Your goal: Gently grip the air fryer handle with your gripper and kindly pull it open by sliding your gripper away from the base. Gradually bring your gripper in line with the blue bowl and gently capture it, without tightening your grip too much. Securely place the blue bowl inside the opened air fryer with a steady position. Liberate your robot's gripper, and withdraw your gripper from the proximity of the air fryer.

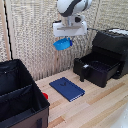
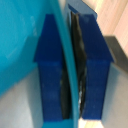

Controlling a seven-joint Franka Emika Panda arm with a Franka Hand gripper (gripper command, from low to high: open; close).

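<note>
Both views are low-resolution and soft: the exterior view is evenly, brightly lit, with faint shadows on the pale table (image 1: pixel 100 107) and sheen on the air fryer (image 1: pixel 112 42), while the wrist view is heavily blurred at close range.

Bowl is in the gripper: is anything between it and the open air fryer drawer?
Nothing visible does. The gripper holds the blue bowl by its rim, high above the table, and the space toward the open drawer of the air fryer on the exterior view's right looks free.
</note>
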